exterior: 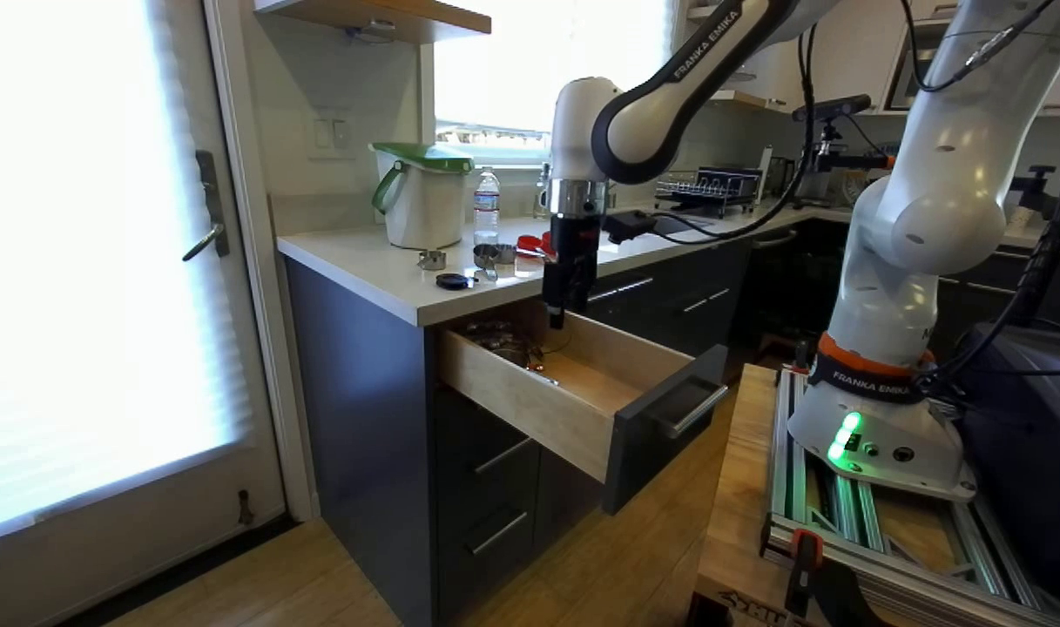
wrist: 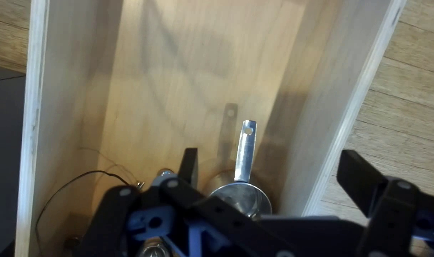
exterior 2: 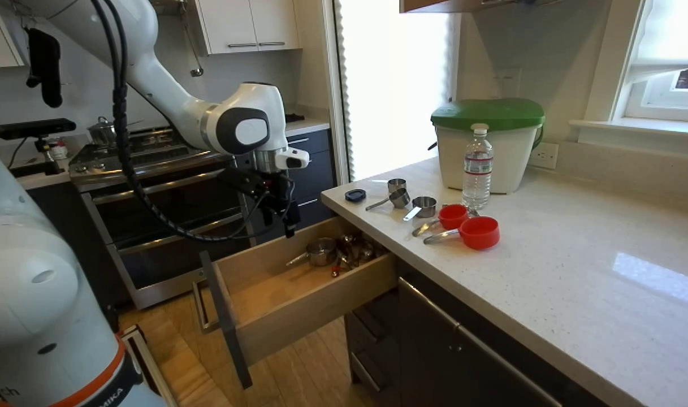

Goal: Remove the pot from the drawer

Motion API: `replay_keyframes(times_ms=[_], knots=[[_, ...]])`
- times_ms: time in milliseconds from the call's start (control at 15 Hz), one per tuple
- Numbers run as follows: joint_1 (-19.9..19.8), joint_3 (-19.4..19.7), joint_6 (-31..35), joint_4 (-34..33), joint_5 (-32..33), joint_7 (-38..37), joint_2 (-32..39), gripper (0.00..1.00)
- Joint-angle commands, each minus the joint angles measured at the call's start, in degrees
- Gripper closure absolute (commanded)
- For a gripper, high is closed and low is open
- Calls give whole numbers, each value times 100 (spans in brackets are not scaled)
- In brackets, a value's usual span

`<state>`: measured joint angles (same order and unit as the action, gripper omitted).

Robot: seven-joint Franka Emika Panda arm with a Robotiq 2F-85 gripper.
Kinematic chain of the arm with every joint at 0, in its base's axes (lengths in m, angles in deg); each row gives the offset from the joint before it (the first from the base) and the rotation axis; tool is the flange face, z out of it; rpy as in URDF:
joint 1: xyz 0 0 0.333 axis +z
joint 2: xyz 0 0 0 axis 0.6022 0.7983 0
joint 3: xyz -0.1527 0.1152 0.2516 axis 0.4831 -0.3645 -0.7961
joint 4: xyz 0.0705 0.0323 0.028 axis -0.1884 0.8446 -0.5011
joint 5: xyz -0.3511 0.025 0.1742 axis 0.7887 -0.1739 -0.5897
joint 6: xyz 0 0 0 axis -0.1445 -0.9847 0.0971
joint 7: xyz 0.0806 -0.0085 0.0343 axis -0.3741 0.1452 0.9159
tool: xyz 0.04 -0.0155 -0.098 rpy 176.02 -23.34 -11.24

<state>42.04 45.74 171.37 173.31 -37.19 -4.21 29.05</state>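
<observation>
Log gripper (wrist: pixel 269 154) as over drawer (exterior 2: pixel 315 311), holding nothing, with jaws spread wide. Find pot (exterior 2: pixel 322 252) inside the drawer, toward its back end, close by a jumble of small metal utensils (exterior 2: pixel 355 249); can't tell whether touching. See it low in the wrist view, with bowl (wrist: pixel 243 194) partly hidden behind the gripper itself.

Key on handle (wrist: pixel 246 153). Runs from the bowl toward the drawer's dark front (exterior: pixel 643 444), roughly along the long sides, slightly slanted. Crosses the jaws' closing line nearly square, so should suit a sideways pinch without much wrist turn. Shows between the jaws in the wrist view, but nearer the one at frame left. Note the one at frame right showing past the side wall (wrist: pixel 325 117), over floor (wrist: pixel 409 110). Throws a shadow (wrist: pixel 226 139) on the drawer bottom (wrist: pixel 188 107) to frame left, so likely stands off the wood.

Probably calls for a shift away from that wall, then straight down, to straddle the handle alone; otherwise may land on the wall's top edge. Can't judge height above the pot exactly. Expect dipping or swinging of the bowl if pinched at the handle's tip, so better to grip close in. Reads as lining up, with grasp and lift yet to do.
</observation>
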Motion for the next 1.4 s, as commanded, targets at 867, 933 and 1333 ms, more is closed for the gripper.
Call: replay_keyframes(times_ms=[867, 933, 1333], knots=[[248, 236, 1630, -56, 1007, -1682, 1512, 0], [303, 280, 1710, -87, 1133, -1822, 1571, 0], [608, 749, 2107, -329, 1941, -2371, 1982, 0]])
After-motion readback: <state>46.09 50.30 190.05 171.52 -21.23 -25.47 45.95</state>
